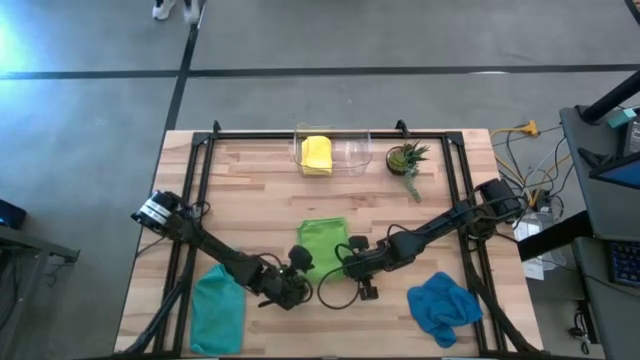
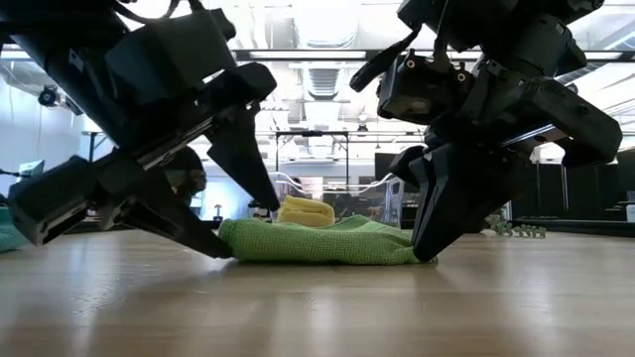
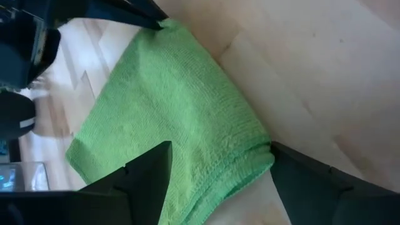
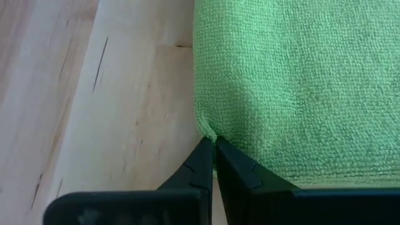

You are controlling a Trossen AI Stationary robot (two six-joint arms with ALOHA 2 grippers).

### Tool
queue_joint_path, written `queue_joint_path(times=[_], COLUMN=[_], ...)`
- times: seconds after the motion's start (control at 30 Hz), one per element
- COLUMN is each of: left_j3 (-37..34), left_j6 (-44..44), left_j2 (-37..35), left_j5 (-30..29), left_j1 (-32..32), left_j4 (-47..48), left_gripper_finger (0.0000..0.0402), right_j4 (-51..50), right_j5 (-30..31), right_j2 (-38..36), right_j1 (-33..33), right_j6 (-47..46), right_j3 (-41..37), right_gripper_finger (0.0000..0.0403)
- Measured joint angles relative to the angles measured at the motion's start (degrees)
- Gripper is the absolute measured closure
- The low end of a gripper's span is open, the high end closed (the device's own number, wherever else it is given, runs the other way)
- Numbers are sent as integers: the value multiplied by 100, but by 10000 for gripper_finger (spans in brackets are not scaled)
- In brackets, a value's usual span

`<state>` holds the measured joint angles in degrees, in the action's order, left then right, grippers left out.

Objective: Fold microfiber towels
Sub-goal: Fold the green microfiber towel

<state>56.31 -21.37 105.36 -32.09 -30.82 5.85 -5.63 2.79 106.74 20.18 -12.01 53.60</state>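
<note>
I've got the lime green towel (image 1: 322, 245) mid-table, folded over. My right gripper (image 4: 214, 145) is clenched on its near corner to pin it, while the left gripper (image 3: 215, 172) straddles the other corner, partly open, ready to pinch.

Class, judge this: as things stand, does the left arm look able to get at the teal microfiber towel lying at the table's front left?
Probably yes. The teal microfiber towel lies beside the left arm, nothing on it, and the left gripper stands open at the lime green towel.

Wooden table (image 1: 260, 190) with green towel (image 1: 322, 240), teal towel (image 1: 217, 310), blue towel (image 1: 443, 305), plant (image 1: 407, 160).
</note>
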Motion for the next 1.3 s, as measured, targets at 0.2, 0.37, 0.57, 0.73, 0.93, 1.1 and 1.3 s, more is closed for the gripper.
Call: queue_joint_path(times=[0.2,0.37,0.57,0.73,0.93,1.1,1.3], left_j3=[0,71,314,209,138,138,138], left_j6=[7,18,529,903,1045,1207,1204], left_j2=[0,0,33,36,37,37,37], left_j5=[-5,278,450,414,1112,1040,761], left_j1=[-85,-119,-123,-103,-112,-103,-106], left_j4=[-20,-20,63,379,371,371,367], left_gripper_finger=[181,220,297,346,337,292,233], right_j4=[2,0,7,11,20,24,22], right_j5=[0,-2,-4,-22,-22,-22,-26], right_j2=[0,0,0,0,0,-4,-4], right_j1=[0,0,0,0,0,0,0], right_j6=[0,0,0,0,-1,-2,-81], right_j3=[0,0,-2,-4,-4,-2,-2], right_gripper_finger=[394,394,394,394,394,394,394])
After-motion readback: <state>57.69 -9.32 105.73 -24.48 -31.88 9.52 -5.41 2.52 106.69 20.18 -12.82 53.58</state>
